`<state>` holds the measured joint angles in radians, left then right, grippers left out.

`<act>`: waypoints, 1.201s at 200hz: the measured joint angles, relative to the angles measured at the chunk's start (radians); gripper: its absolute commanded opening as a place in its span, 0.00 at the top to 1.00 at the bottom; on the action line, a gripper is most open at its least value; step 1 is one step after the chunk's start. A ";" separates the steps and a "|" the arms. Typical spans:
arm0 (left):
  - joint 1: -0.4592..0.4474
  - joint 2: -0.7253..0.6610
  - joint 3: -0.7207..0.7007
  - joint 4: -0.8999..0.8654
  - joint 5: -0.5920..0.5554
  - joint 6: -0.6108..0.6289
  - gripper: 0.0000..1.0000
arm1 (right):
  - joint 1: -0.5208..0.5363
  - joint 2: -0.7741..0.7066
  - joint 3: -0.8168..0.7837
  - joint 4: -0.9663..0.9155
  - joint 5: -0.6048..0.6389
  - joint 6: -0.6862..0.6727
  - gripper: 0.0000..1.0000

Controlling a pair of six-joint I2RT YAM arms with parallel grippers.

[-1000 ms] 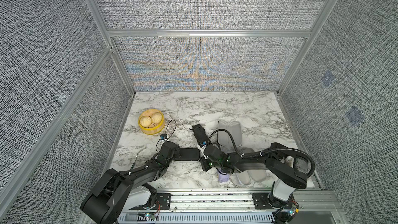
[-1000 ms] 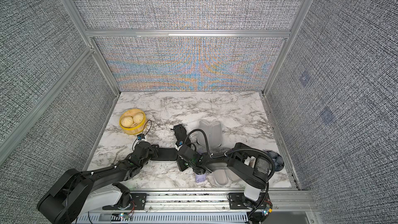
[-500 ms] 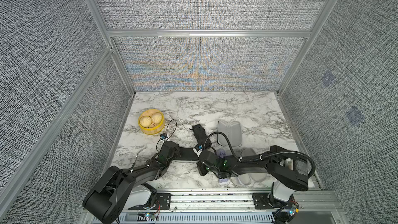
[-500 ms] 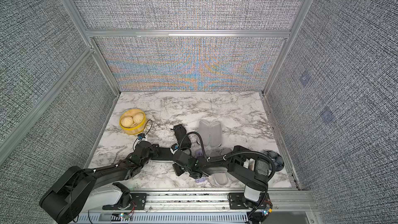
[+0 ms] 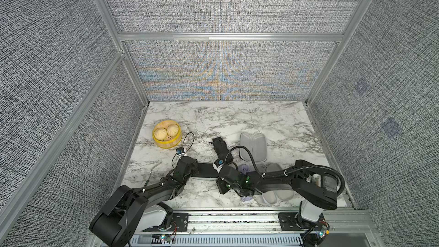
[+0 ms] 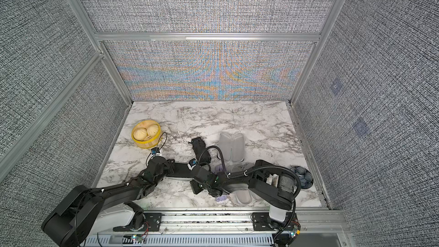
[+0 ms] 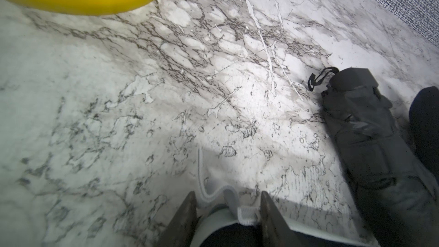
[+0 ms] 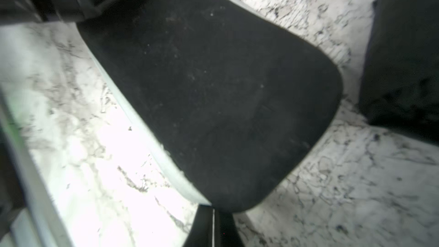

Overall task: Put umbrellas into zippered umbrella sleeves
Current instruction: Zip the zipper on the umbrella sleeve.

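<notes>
A black zippered sleeve [image 5: 205,173] [image 6: 179,173] lies flat at the front of the table between my two grippers. My left gripper [image 5: 196,169] [image 7: 228,207] is shut on its left end, pale rim and zipper tape between the fingers. At its right end sits my right gripper [image 5: 219,181] [image 8: 212,212], jaws shut; the sleeve [image 8: 213,91] fills that view. Just behind lies a black umbrella [image 5: 219,149] [image 7: 370,134]. A lavender umbrella [image 5: 244,168] shows on both sides of the right arm. Two open sleeves, grey inside, lie at the right: one [image 5: 253,146] behind, one [image 5: 278,191] under the arm.
A yellow steamer basket [image 5: 167,136] [image 7: 83,3] with two buns stands at the back left. A dark dish of bluish balls [image 6: 301,177] sits by the right wall. Padded walls close three sides, and a metal rail [image 5: 237,219] runs along the front.
My right gripper has moved toward the front and slightly left, along the right end of the black sleeve. The left arm has stayed nearly still, holding the sleeve's left end.
</notes>
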<state>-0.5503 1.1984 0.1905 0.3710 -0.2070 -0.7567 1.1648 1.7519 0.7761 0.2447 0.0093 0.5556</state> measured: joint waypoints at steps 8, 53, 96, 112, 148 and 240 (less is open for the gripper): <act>-0.001 -0.010 -0.005 -0.004 0.005 -0.007 0.67 | -0.011 -0.006 -0.021 0.027 -0.034 0.011 1.00; -0.002 -0.014 -0.025 0.017 0.019 -0.015 0.72 | 0.014 0.001 -0.013 0.035 -0.047 0.047 1.00; -0.003 0.031 -0.019 0.068 0.054 -0.029 0.74 | 0.065 -0.005 0.008 0.046 -0.060 0.054 1.00; -0.003 0.051 -0.021 0.102 0.068 -0.029 0.75 | 0.075 0.004 0.029 0.027 -0.051 0.054 1.00; -0.003 0.085 -0.040 0.189 0.100 -0.037 0.75 | 0.073 0.079 0.103 0.019 -0.055 0.053 1.00; -0.002 -0.200 -0.096 -0.048 0.041 -0.120 0.58 | 0.069 0.233 0.344 -0.008 -0.127 0.046 1.00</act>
<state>-0.5522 0.9985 0.0948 0.3225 -0.1658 -0.8764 1.2339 1.9850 1.1206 0.2363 -0.1173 0.6014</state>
